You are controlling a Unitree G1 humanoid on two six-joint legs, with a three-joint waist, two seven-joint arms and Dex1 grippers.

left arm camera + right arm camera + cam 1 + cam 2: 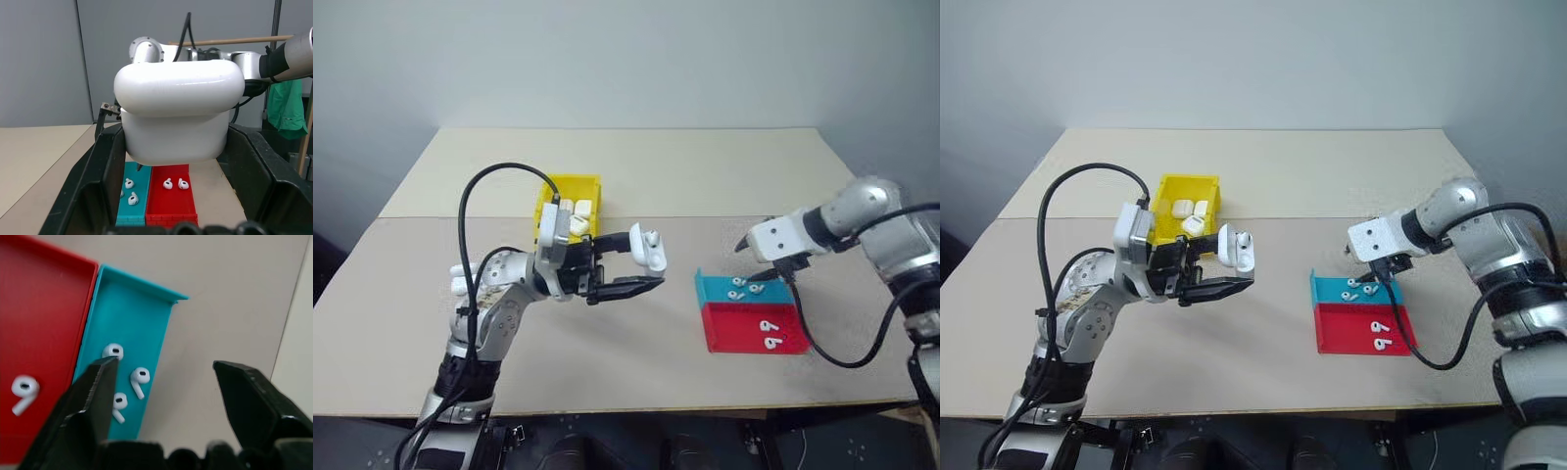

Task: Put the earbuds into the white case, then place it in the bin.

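My left gripper is shut on the white case and holds it above the table's middle, right of the yellow bin. In the left wrist view the case sits between the two black fingers. Three earbuds lie in the teal tray, and two more earbuds lie in the red tray beside it. My right gripper hangs just over the teal tray, pointing down. It is open, and nothing is between its fingers.
Several other white cases lie inside the yellow bin. The teal and red trays sit side by side near the table's front right. Bare tabletop stretches in front of my left arm and behind the trays.
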